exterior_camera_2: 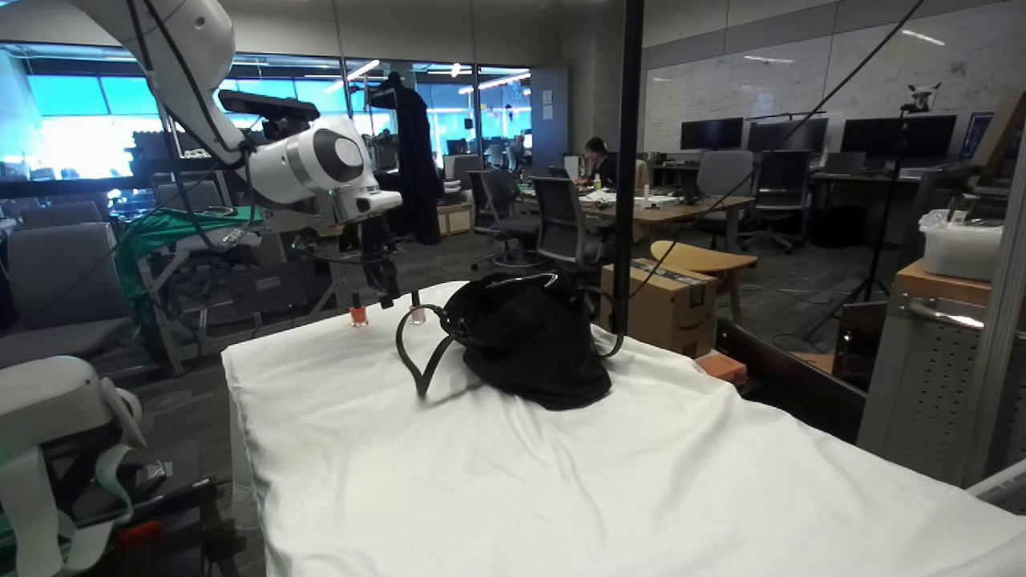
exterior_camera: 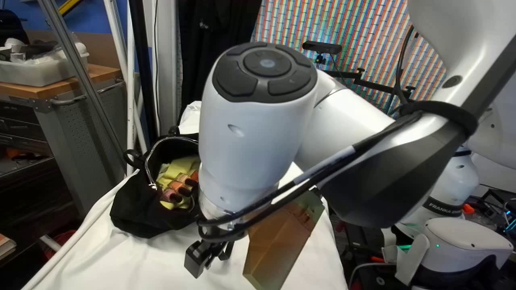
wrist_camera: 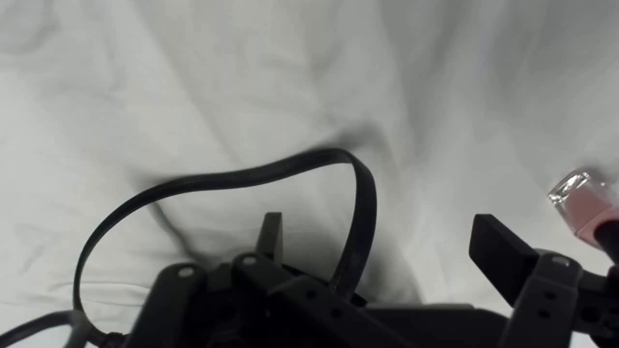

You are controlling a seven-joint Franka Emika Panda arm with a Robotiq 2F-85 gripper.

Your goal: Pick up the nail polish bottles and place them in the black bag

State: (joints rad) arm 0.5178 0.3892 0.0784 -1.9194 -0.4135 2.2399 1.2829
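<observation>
We see our arm (exterior_camera_2: 280,168) bent in both exterior views. The rounded white wrist housing (exterior_camera: 254,133) stands nearly upright, with a dark button panel (exterior_camera: 266,64) on top. A pale link (exterior_camera: 342,121) joins the wrist housing at its side, and beyond that link the forearm (exterior_camera: 379,177) slants up and away from the wrist housing. A dark cable (exterior_camera: 365,143), bound to the forearm by a black band (exterior_camera: 437,112), runs down to the wrist housing and loops near its lower end. Our jaws hang below the wrist housing, pointing down; in the wrist view we find their two pads (wrist_camera: 505,258) spread wide apart.
</observation>
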